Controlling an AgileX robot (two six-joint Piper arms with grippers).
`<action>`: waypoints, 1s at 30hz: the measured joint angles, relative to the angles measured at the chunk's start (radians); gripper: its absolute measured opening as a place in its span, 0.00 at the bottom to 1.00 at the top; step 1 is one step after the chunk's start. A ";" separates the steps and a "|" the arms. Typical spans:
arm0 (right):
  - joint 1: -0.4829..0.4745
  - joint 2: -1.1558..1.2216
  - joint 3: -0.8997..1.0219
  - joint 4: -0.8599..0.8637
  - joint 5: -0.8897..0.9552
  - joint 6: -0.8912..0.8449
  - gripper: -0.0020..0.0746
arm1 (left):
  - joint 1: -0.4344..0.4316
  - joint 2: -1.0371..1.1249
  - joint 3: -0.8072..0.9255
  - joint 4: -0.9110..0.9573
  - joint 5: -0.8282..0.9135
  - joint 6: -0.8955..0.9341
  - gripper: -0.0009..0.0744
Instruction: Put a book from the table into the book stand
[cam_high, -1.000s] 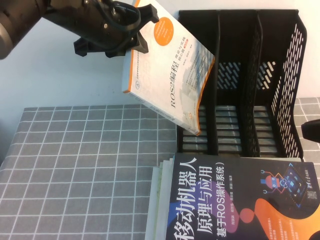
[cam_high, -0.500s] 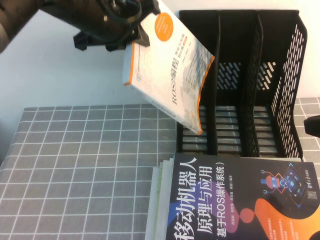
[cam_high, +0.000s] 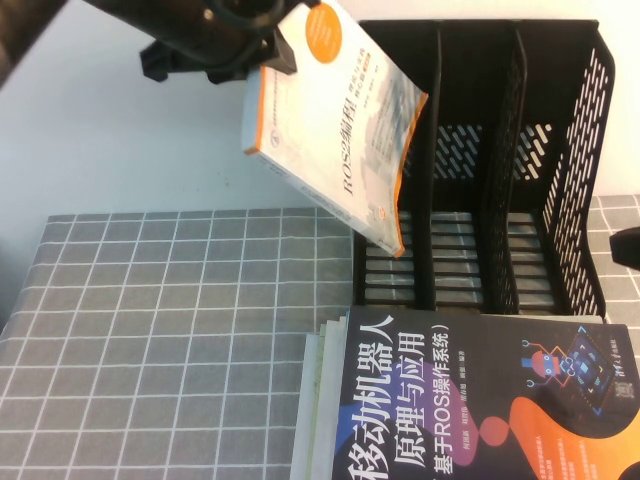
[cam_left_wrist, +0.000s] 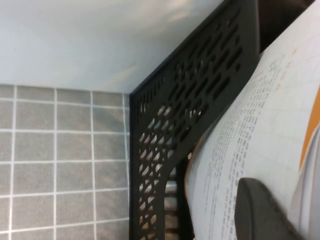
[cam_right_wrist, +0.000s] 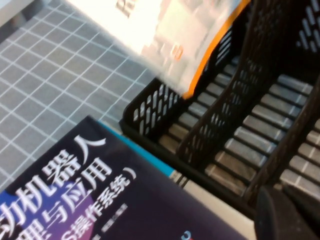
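Note:
My left gripper is shut on the top edge of a white and orange book and holds it tilted in the air. The book's lower corner reaches into the leftmost slot of the black book stand. In the left wrist view one finger presses on the book's cover beside the stand's perforated wall. My right gripper sits at the table's right edge, beside the stand. The right wrist view shows the held book over the stand.
A stack of books topped by a dark-covered book lies in front of the stand, also in the right wrist view. A grey checked cloth covers the table to the left. A white wall is behind.
The left gripper has lifted slightly and turned the book more upright, its lower corner shifting towards the left slot. The right gripper has drawn back to the right edge.

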 joint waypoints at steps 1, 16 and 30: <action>0.000 0.000 0.000 0.000 -0.010 0.000 0.02 | -0.010 0.008 -0.002 0.013 0.000 -0.010 0.15; 0.000 0.000 0.000 0.117 0.015 -0.038 0.02 | -0.120 0.134 -0.002 0.100 -0.087 -0.045 0.33; 0.000 0.000 0.000 0.130 0.213 -0.117 0.02 | -0.120 0.126 -0.191 0.153 -0.081 0.122 0.36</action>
